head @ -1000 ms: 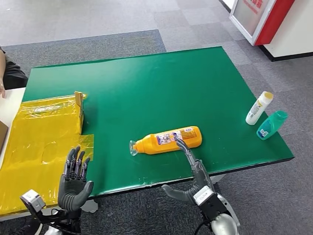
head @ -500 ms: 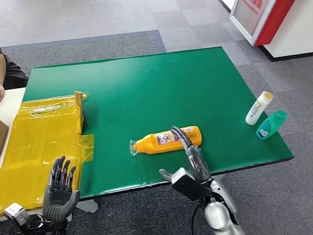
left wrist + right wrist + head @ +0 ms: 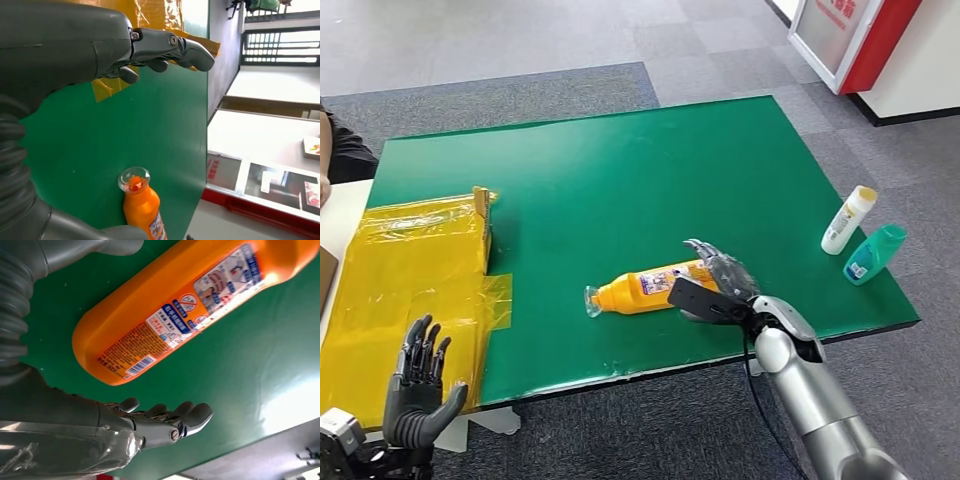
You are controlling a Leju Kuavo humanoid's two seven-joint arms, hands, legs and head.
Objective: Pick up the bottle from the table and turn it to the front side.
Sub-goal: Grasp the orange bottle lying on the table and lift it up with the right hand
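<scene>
Green surface (image 3: 622,180): bottle (image 3: 644,287) lies near front edge. Right hand (image 3: 716,285) cups its base, fingers spread, not gripping. Left hand (image 3: 414,385) open, off front-left edge.

Orange bottle (image 3: 158,315) lying on green table (image 3: 211,390); right hand (image 3: 113,430) beside, fingers extended.

Right robot hand (image 3: 714,283) outstretched, fingers apart; left robot hand (image 3: 416,385) raised, fingers spread.

Looks like an office or demo hall: grey carpet tiles (image 3: 509,40) underfoot, a green-topped table (image 3: 622,170) for trials, and a red-and-white display stand (image 3: 860,40) off at the far corner.
</scene>
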